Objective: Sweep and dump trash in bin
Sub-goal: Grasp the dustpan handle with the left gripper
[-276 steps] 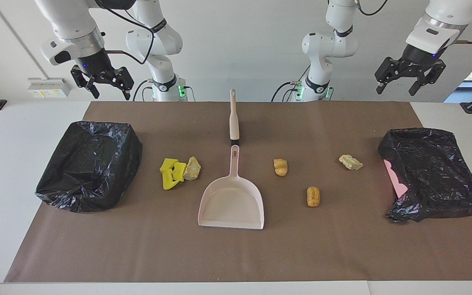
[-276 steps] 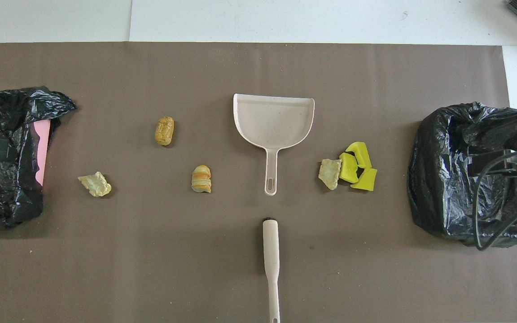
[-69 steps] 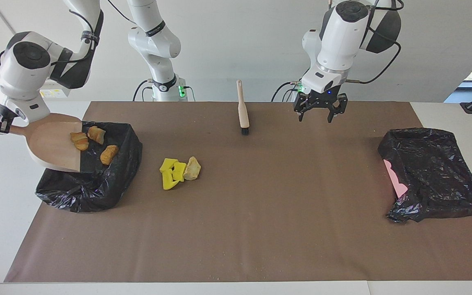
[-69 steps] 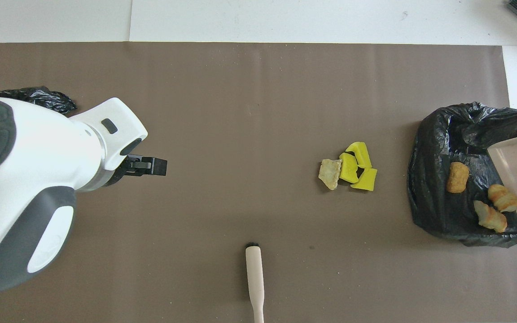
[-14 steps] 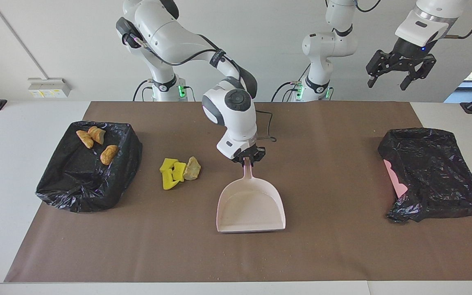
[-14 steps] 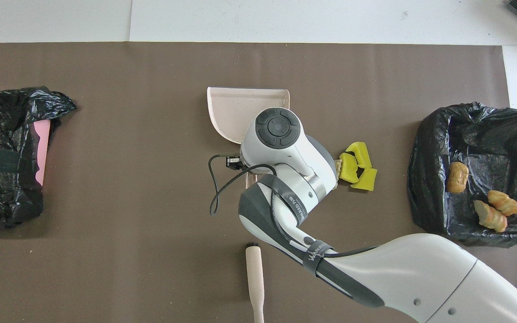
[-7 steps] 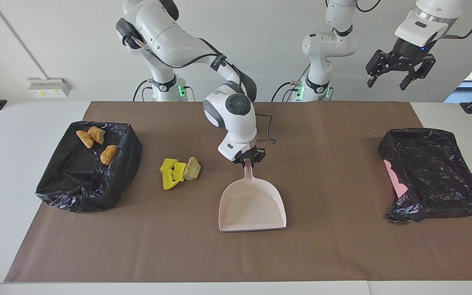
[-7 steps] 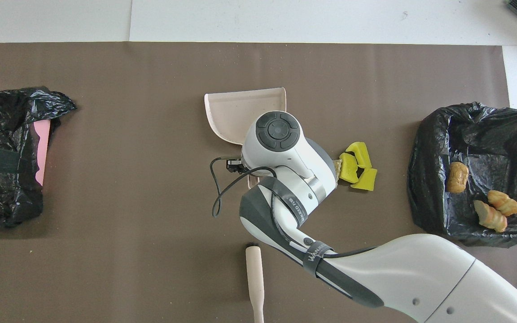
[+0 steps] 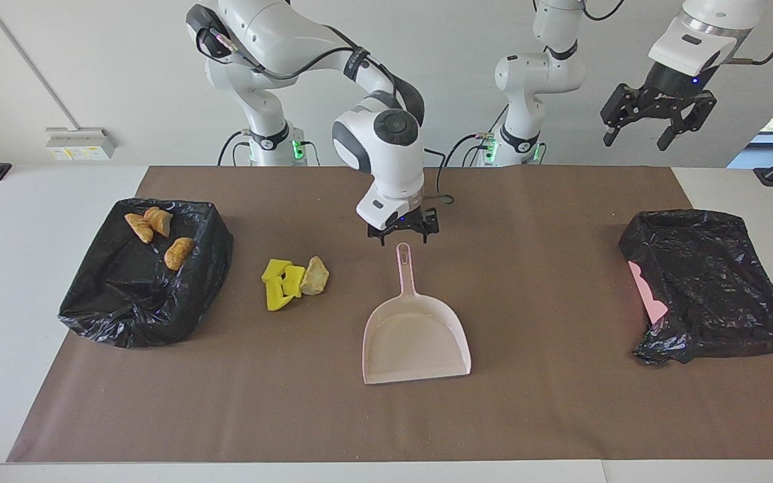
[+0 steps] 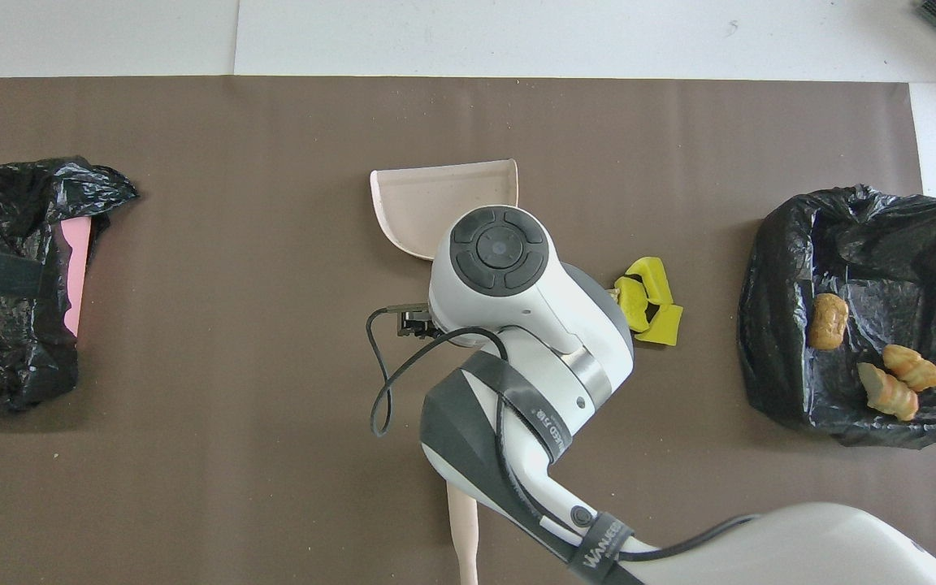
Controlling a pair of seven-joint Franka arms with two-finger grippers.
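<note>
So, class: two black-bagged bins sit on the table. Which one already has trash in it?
The bin at the right arm's end: three orange-brown pieces lie in it. The bin at the left arm's end shows none.

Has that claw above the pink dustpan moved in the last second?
Yes. The right gripper has let go of the dustpan handle and lifted off it, now open above the handle's tip.

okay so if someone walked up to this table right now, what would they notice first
Probably the right gripper, open in mid-table just above the handle tip of the pale pink dustpan, which lies flat on the brown mat. Next, the yellow foam wedges with a beige chunk lying loose between the dustpan and the bag-lined bin at the right arm's end, which holds three bread-like pieces.
</note>
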